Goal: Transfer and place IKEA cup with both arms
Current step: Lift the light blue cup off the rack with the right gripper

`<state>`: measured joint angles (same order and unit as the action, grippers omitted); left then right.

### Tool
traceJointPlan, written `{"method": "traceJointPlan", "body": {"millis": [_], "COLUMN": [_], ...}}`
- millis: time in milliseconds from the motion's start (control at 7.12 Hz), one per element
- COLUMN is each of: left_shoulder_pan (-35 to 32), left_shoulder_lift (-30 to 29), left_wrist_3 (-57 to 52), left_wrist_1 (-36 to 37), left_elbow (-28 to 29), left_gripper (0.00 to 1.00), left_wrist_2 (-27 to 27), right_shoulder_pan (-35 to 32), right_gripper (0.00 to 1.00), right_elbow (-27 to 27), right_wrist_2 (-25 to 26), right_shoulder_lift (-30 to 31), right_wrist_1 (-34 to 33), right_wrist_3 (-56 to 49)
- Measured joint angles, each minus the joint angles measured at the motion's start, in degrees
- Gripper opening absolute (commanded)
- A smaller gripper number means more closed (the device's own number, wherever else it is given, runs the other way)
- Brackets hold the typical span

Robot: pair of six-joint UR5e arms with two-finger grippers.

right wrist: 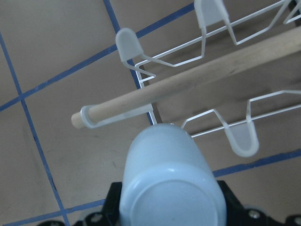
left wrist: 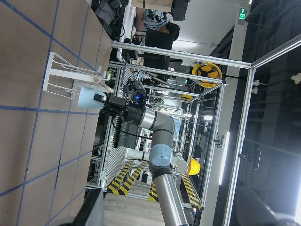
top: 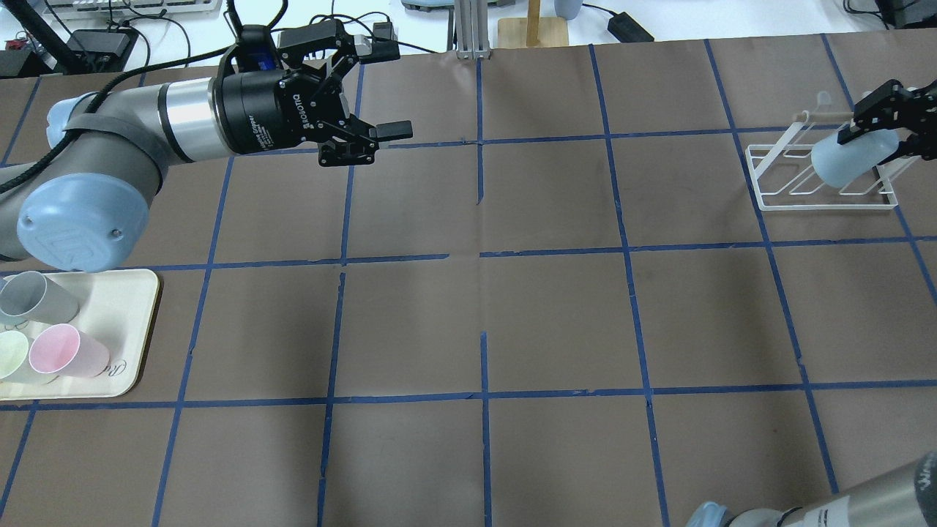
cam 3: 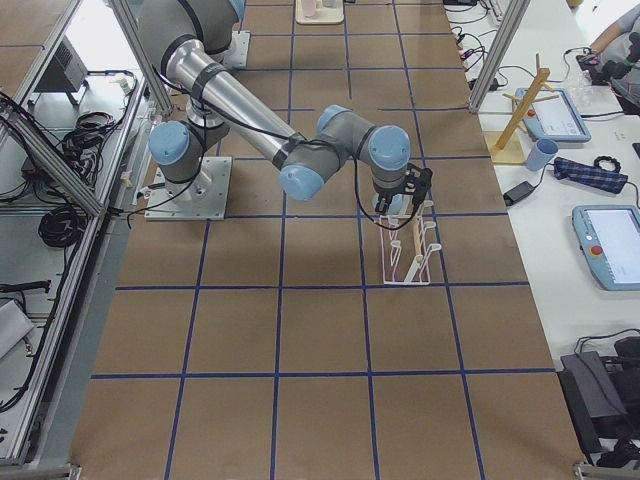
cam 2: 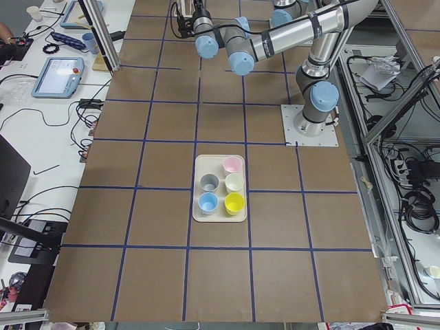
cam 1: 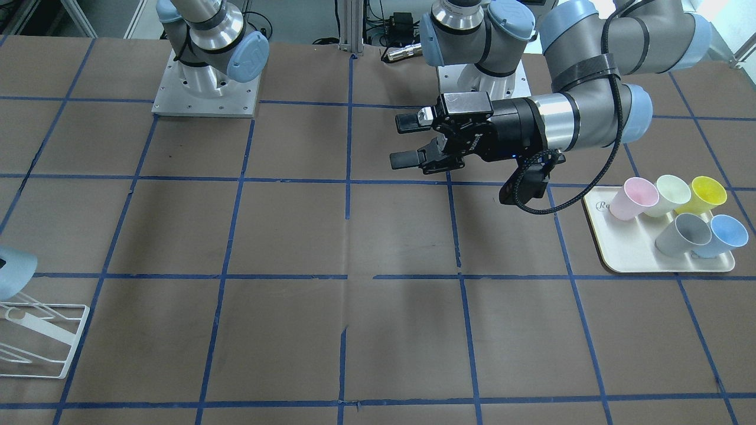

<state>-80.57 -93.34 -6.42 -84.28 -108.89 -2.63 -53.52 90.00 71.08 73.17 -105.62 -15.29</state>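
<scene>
Pincer of the right arm (top: pixel 878 135), seen from overhead at about two o'clock on the bench (top: pixel 556 322), is clamped on the IKEA cup (top: pixel 842 162). Its two black fingers press on opposite sides of the pale sky-blue tumbler near its narrow closed end. The cup is held nearly upside down, with its wider end pointing away from the pincer toward the bench. It hangs over a white wire rack (top: pixel 754 177) that stands on the bench. The right wrist camera looks along the cup at a wooden rod (right wrist: pixel 197 80) running through the rack, just beyond the cup. Whether the cup touches the rack cannot be told.

The left pincer (top: pixel 388 90) sits at about eleven o'clock, well apart from the rack. Its fingers are spread wide with nothing between them, and it lies level above the bench, pointing toward three o'clock. The left arm (top: pixel 88 183) reaches in behind it from nine o'clock.

At about eight o'clock, well in from the bench edge, a cream tray (top: pixel 139 322) carries the other cups. The overhead view shows a grey cup (top: pixel 33 296), a pink cup (top: pixel 62 351) and a pale green cup (top: pixel 11 351). The front-facing view adds a yellow cup (cam 1: pixel 703 193) and a deeper blue cup (cam 1: pixel 723 235), which stands just beside the grey one.
</scene>
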Motion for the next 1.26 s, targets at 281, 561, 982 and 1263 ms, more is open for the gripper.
{"method": "traceJointPlan", "body": {"millis": [281,561,982,1263], "left_shoulder_pan": [0.0,-0.02,0.08,1.05], "left_shoulder_lift": [0.12,0.26,0.86,1.28], "left_wrist_3": [0.0,0.0,0.31,1.43], "left_wrist_1": [0.0,0.02,0.02,0.07], "left_elbow": [0.08,0.27,0.55,0.73], "left_gripper": [1.0,1.0,1.0,1.0], "left_wrist_2": [0.07,0.1,0.1,0.9], "right_shoulder_pan": [0.0,-1.48,-11.72,-18.9], "right_gripper": [0.5,0.49,0.49,0.49], "right_elbow": [-2.44,-3.99,-4.43,-4.02], "right_wrist_2": [1.28,0.94,-7.82,-20.64], "right_shoulder_lift": [2.43,6.8,12.04,12.17], "right_wrist_1": [4.62,10.37,14.23,13.88], "right_wrist_3": [-0.21,-0.39,-0.34,-0.26]}}
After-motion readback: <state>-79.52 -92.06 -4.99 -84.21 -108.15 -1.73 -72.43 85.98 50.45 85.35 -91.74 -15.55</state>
